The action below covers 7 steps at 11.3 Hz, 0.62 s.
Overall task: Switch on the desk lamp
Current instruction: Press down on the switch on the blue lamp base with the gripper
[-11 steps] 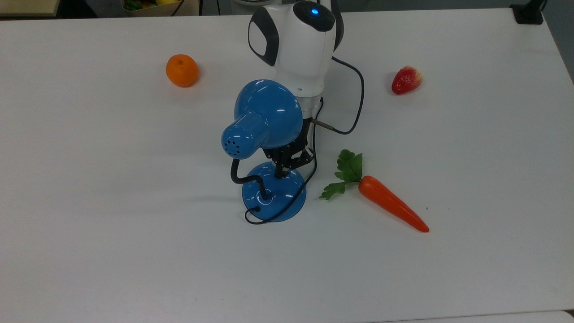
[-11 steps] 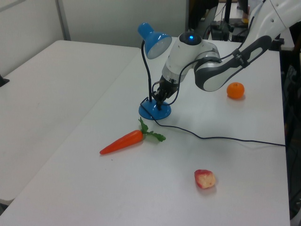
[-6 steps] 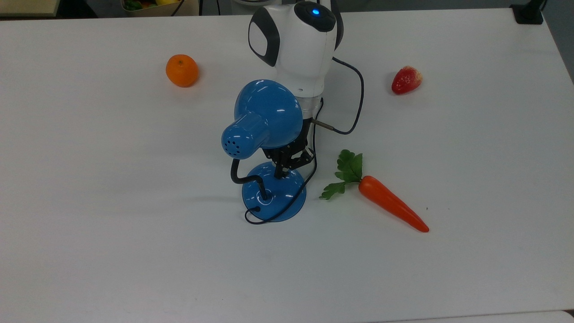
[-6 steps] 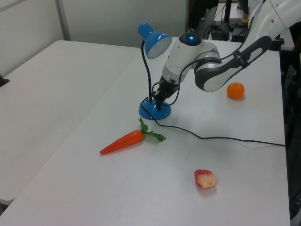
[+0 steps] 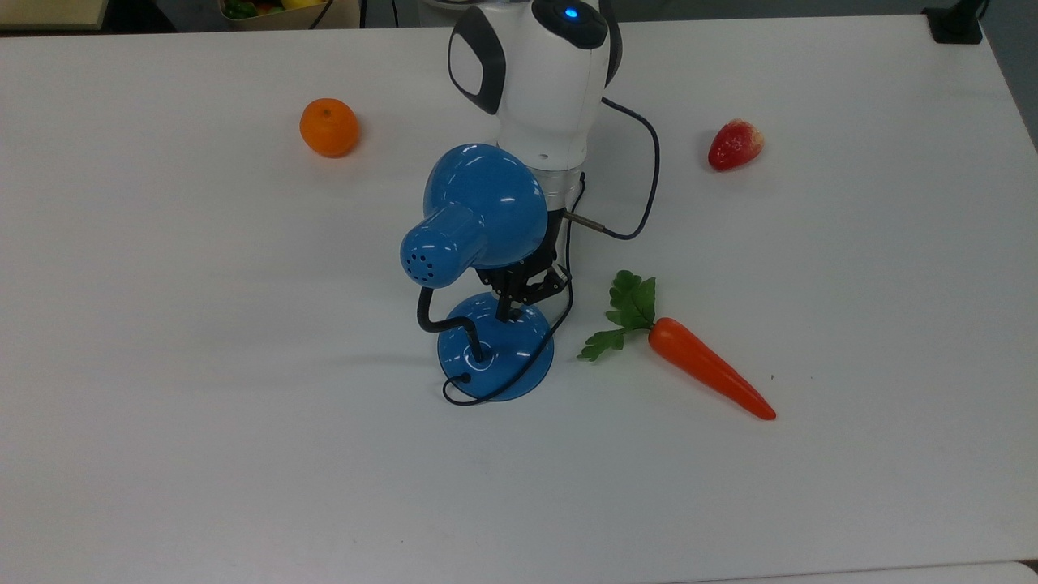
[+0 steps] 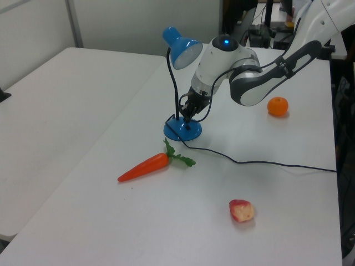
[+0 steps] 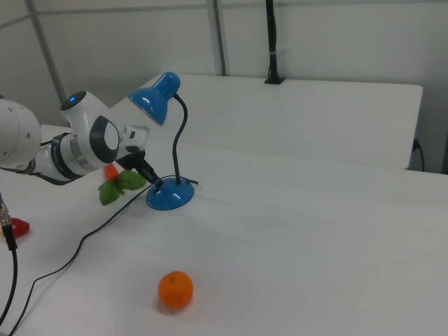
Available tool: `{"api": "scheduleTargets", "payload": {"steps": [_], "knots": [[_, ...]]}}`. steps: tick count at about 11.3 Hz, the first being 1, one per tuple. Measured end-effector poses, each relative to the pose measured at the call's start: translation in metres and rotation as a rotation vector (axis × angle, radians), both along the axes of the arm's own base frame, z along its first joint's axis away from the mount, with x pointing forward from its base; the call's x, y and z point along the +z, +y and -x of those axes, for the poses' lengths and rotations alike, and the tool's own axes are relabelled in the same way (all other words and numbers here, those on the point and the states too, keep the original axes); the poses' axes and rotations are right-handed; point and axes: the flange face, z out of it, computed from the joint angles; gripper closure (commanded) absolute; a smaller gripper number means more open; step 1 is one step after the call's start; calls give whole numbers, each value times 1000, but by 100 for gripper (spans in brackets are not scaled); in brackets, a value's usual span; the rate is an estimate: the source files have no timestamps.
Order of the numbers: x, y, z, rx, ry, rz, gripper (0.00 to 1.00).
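Desk lamp [image 5: 474,219]: domed blue base directly beneath gripper [image 5: 509,311], fingertips pressed together over base's upper slope; shade above gripper.

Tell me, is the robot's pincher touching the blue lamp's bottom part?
Cannot tell. In the top view the gripper overlaps the desk lamp base's near edge, but neither contact nor gap shows plainly.

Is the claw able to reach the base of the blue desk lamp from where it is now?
Probably yes. The claw is already down at the lamp's base, under the shade; nothing stands between them, and the carrot lies off to the side.
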Motion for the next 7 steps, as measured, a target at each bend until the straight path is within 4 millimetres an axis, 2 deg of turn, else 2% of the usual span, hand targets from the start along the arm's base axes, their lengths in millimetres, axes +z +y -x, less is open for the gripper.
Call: {"api": "scheduleTargets", "payload": {"steps": [7], "knots": [[-6,9,3,13,10,2,100]]}}
